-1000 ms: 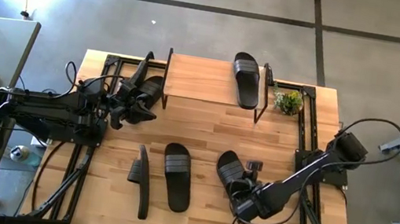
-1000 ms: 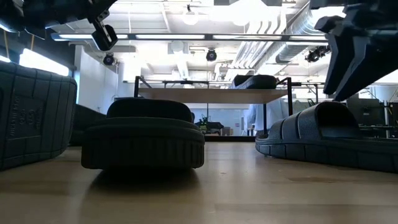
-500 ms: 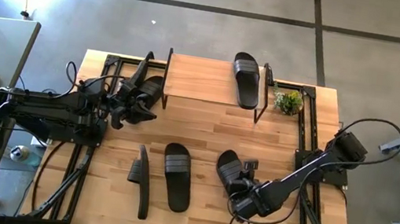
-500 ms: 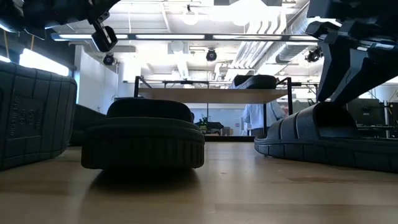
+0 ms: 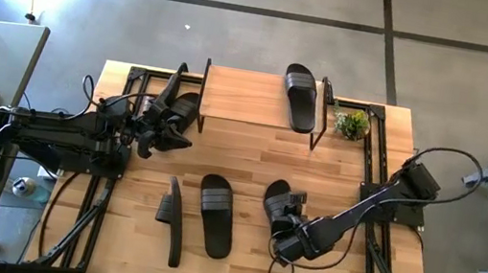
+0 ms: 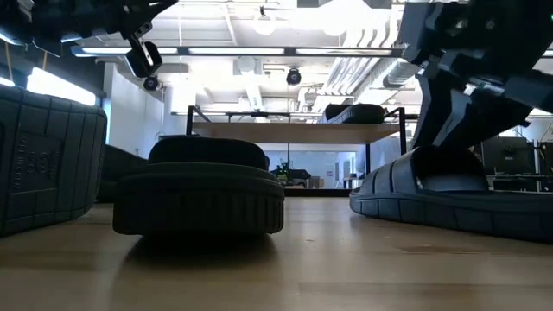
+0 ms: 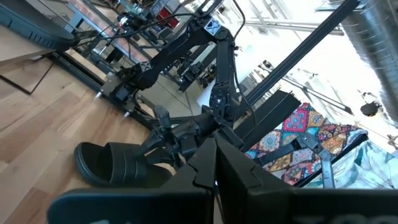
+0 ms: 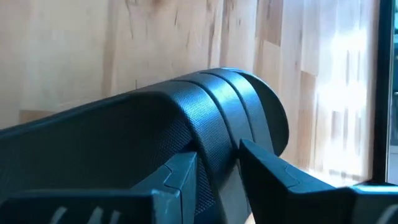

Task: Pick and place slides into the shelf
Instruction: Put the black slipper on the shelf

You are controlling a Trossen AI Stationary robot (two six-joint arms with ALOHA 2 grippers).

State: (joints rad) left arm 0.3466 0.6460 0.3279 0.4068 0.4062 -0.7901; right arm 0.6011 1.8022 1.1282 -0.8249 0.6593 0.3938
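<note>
Your right gripper (image 5: 289, 211) is down on the rightmost slide (image 5: 279, 203) lying near the table's front, and the right wrist view shows its fingers (image 8: 180, 171) straddling the ribbed strap, partly closed on it. From above I cannot tell whether the sole has left the wood, so treat the grip as unproven. Before you lift, make sure one finger sits under the strap and the other over it, close to the strap's middle, so the slide hangs level and does not swing.

Raise it straight up first; the next slide (image 5: 216, 215) lies just beside it, and another (image 5: 171, 220) stands on its edge farther left. Then carry it toward the shelf (image 5: 259, 98), where one slide (image 5: 300, 97) already rests on the top board at its right end. Aim for the bare board to the left of that one.

Your left gripper (image 5: 169, 135) waits with its fingers together at the shelf's left end, by another slide (image 5: 182, 108).
</note>
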